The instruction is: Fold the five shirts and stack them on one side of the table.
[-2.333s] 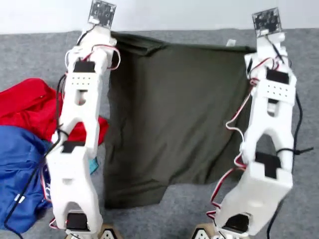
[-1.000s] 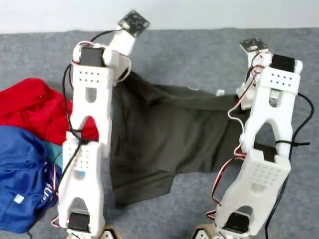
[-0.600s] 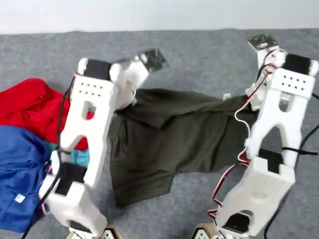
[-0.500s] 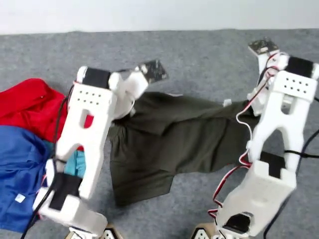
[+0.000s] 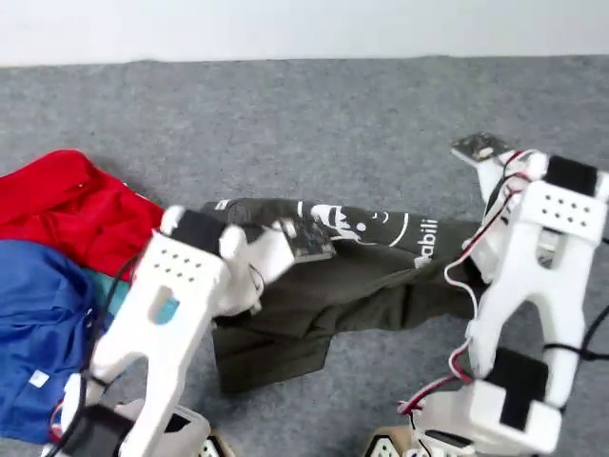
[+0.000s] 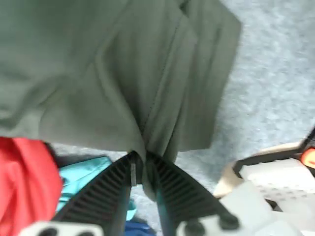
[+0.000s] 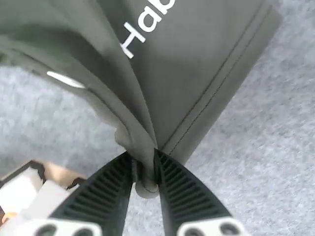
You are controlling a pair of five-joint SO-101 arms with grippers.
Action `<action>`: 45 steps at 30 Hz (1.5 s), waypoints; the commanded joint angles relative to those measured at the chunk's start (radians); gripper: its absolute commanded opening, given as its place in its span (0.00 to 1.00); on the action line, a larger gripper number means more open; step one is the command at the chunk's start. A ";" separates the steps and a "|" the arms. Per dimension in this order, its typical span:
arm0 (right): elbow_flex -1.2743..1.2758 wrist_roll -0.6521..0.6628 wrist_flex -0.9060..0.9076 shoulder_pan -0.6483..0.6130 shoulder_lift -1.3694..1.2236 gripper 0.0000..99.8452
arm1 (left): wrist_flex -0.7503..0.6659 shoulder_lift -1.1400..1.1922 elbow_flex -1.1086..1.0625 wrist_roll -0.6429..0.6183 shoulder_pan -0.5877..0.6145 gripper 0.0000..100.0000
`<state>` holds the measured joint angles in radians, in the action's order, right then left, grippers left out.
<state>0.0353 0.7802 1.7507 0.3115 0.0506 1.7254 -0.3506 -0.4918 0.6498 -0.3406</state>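
On the grey table (image 5: 314, 124), between the two arms, a dark olive shirt (image 5: 371, 276) lies gathered into a crumpled band that runs from side to side. Its far fold is turned so that the white print (image 5: 366, 224) faces up. A loose flap of the shirt spreads flat toward the near edge, just beside the left arm (image 5: 176, 295).

The left gripper (image 6: 140, 161) is closed tight on a pinch of the olive cloth. A narrow fold is squeezed between its ribbed black fingers (image 6: 106, 189), and the fabric fans away from them in long pleats. The right gripper (image 7: 144, 161) is likewise clamped on a bunched fold of the same shirt, close to a stitched hem, with the white lettering showing on the cloth beyond. In the high view the right arm (image 5: 538, 248) stands at the shirt's right end, so each arm holds one end of the band.

At the left side of the table a red shirt (image 5: 76, 205) lies rumpled. A blue shirt (image 5: 38, 324) lies bunched against it on the near side. A teal garment (image 5: 114, 290) shows between the blue shirt and the olive one, partly under the left arm. The left wrist view catches that teal cloth and a bit of the red shirt just beside the gripper's fingers.
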 commanded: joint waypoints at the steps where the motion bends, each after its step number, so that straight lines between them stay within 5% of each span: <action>1: 0.026 0.023 0.028 0.030 0.093 0.01 | 0.034 -0.081 -0.041 -0.049 -0.051 0.00; 19: 0.040 0.034 -0.044 0.084 -0.048 0.01 | 0.026 -0.057 -0.101 -0.057 -0.075 0.01; 24: 0.035 0.035 -0.041 0.082 -0.028 0.08 | 0.026 -0.064 -0.093 -0.060 -0.069 0.14; 30: 0.035 0.029 -0.039 0.081 0.047 0.29 | 0.026 -0.064 -0.061 -0.057 -0.023 0.17; 39: 0.035 0.029 -0.036 0.079 0.088 0.30 | 0.023 -0.058 0.093 -0.055 0.098 0.17; 45: 0.035 0.028 -0.067 0.036 0.081 0.30 | -0.169 -0.057 0.168 -0.167 0.233 0.17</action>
<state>0.0829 0.8048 1.7062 0.3759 0.0875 1.6640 -0.4028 -0.3690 0.5639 -0.1565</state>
